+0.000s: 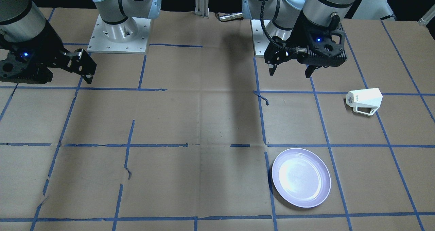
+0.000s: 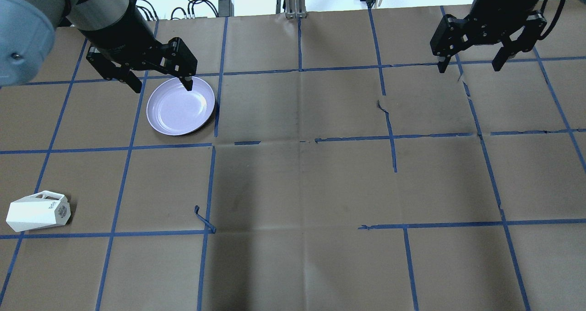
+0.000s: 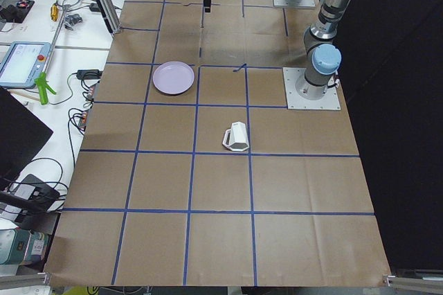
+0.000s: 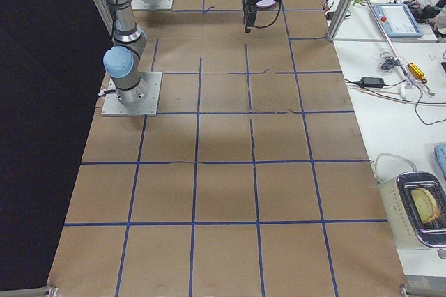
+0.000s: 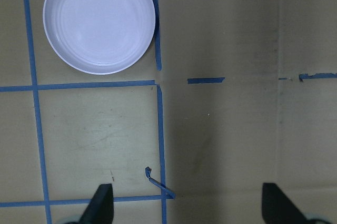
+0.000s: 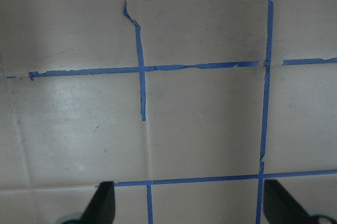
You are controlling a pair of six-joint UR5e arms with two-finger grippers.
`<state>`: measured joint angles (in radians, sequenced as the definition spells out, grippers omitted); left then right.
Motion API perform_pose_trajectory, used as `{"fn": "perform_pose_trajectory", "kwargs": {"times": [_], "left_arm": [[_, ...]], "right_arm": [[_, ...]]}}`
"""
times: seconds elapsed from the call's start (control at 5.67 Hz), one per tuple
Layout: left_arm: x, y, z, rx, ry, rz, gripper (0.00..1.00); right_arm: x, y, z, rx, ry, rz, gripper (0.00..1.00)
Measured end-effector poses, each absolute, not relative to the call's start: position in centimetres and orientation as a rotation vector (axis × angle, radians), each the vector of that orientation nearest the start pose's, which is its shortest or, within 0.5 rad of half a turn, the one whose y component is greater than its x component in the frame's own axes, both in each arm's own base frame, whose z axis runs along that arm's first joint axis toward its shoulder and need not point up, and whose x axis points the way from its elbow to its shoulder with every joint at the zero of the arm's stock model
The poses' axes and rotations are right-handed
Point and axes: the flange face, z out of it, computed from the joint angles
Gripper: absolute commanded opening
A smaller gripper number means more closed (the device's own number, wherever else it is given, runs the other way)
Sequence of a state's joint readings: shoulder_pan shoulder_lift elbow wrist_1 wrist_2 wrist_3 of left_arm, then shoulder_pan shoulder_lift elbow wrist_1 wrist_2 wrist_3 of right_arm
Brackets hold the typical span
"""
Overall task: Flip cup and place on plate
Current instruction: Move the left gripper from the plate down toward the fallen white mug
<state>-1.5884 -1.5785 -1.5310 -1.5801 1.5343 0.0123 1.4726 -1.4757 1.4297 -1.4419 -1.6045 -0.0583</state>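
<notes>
Cup point(image 2: 39, 211) on side, lower left, well apart from plate point(image 2: 181, 106). Left pincer point(image 2: 163, 87) wide open, empty; right pincer point(image 2: 468, 68) likewise. Risk: faceted walls could slip, handle snag mid-flip.

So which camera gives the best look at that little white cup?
The exterior front-facing view: the cup lies on its side, with its loop handle and printed base both clear. The overhead exterior view shows it too, near the frame's edge; exterior left shows it small. Exterior right and both wrist views miss it.
</notes>
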Motion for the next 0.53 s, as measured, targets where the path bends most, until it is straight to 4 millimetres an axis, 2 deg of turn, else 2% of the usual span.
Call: {"fn": "perform_pose_trajectory", "kwargs": {"times": [0.53], "left_arm": [[-13.94,-49.52,50.47,0.064,3.168,-0.043,0.98]], "right_arm": [[7.80,-53.35,49.62,0.061,3.165,0.135,1.00]]}}
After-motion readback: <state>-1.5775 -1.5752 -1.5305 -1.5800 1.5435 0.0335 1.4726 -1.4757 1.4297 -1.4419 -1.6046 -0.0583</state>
